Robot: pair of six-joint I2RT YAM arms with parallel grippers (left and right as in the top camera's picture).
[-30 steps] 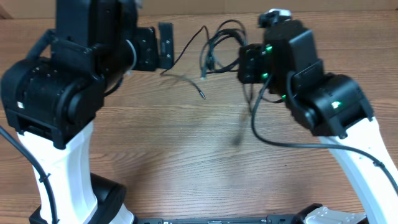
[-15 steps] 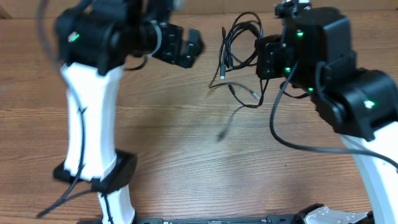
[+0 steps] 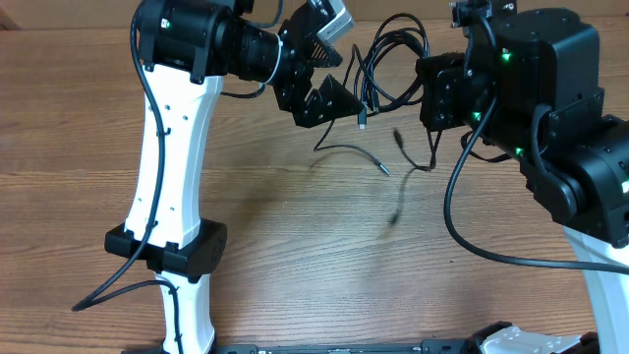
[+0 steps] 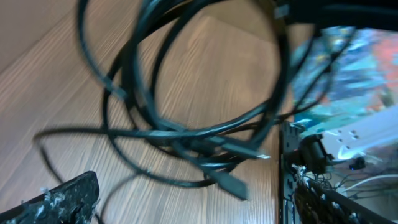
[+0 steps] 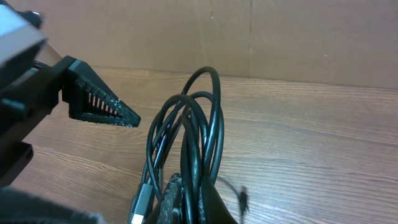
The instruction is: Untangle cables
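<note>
The cables [image 3: 388, 54] are thin black cords looped in a bundle at the back middle, held off the table. My right gripper [image 3: 429, 90] is shut on the bundle; in the right wrist view its fingers [image 5: 199, 200] pinch several loops [image 5: 193, 130], with a plug [image 5: 142, 200] hanging beside them. Loose strands with small plug ends [image 3: 383, 167] dangle below the bundle. My left gripper [image 3: 329, 90] is open and empty just left of the bundle. In the left wrist view the loops [image 4: 186, 124] fill the frame and both fingers show at the bottom corners.
The wooden table [image 3: 295, 246] spreads below both arms. A cardboard wall [image 5: 249, 37] stands behind the table. The right arm's own thick cable [image 3: 462, 216] loops down at the right. The left arm's white base [image 3: 167, 246] stands at the front left.
My left arm has swung right and brought its open gripper down beside the bundle. My right gripper has shifted right with the bundle, and the loose strands swing below it.
</note>
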